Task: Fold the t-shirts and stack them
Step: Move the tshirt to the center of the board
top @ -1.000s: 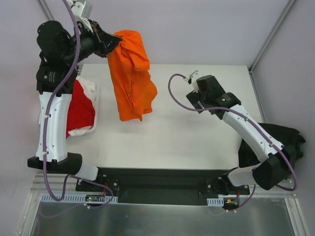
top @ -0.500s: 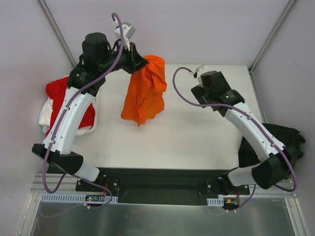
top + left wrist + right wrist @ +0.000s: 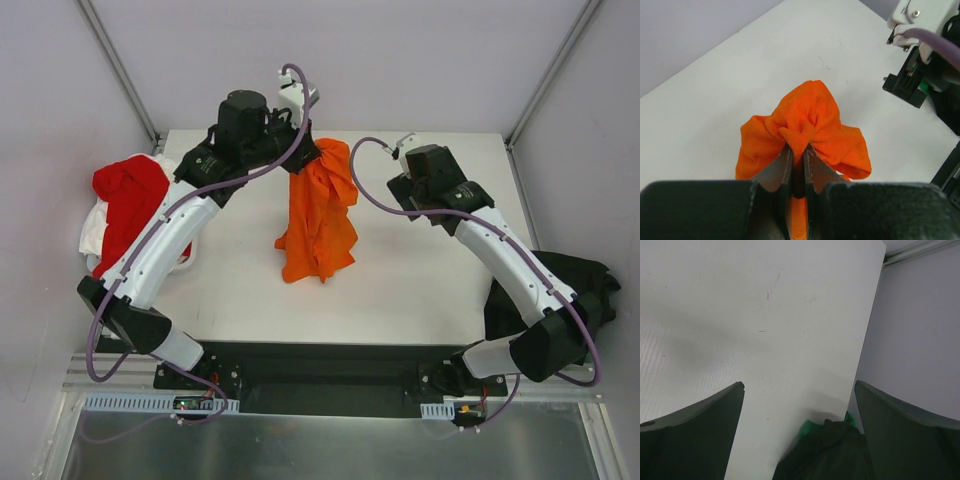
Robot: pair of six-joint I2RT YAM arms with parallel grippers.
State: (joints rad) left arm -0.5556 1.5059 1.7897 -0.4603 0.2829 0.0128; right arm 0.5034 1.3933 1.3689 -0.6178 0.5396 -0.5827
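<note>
Now spreading: left gripper (image 3: 797, 150) clamps the orange shirt (image 3: 320, 225) hanging beneath it; right gripper (image 3: 799, 386), jaws apart, should probably grab a corner.

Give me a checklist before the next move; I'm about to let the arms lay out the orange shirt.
1. Left gripper shut on the orange t-shirt: ok, cloth is pinched in it.
2. Right gripper open and empty: ok.
3. Orange t-shirt spread for folding: not ok, it hangs bunched.
4. Shirt's lower end touching the table: cannot tell.
5. Bare table beneath the shirt: ok.
6. Red t-shirt and black t-shirt apart from that spot: ok, at the left and right edges.
</note>
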